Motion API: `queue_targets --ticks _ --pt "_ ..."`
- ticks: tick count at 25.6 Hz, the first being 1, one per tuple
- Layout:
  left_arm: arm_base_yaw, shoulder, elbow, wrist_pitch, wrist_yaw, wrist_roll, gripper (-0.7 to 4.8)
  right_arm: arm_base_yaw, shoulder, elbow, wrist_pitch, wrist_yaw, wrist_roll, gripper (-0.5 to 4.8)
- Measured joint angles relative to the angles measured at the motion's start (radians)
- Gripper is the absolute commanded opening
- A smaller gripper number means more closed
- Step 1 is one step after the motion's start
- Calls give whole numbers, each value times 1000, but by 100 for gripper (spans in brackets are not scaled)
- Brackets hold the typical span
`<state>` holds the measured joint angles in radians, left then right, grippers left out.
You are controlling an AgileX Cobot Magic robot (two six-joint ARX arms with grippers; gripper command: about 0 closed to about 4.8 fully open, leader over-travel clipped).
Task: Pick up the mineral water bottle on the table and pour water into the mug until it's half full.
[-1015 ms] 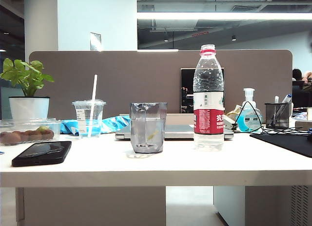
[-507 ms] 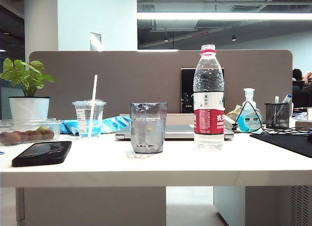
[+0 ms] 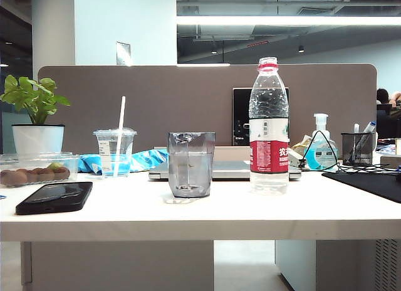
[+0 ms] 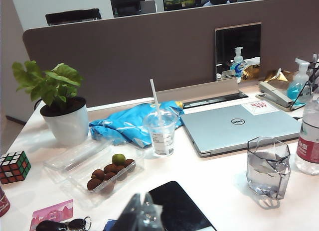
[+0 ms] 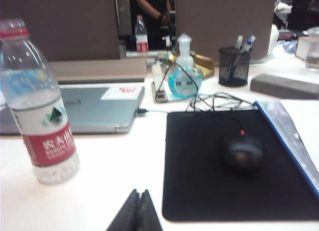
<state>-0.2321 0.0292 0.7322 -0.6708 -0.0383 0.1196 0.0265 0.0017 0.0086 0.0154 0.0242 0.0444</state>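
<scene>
My right gripper is pinched closed and empty. The mineral water bottle stands upright ahead and to one side, ribbed clear plastic, well apart. My left gripper also looks closed and empty. The mug, faceted smoky glass, sits just beside the bottle, handy for pouring.
</scene>
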Motion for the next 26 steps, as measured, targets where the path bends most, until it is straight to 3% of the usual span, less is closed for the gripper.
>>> queue_targets --ticks 20,26 --pt "0 0 0 1 0 5 -4 -2 0 0 -85 6 0 -6" --pt "27 2 -241 192 14 -1 -4 -2 0 0 -85 6 0 -6"
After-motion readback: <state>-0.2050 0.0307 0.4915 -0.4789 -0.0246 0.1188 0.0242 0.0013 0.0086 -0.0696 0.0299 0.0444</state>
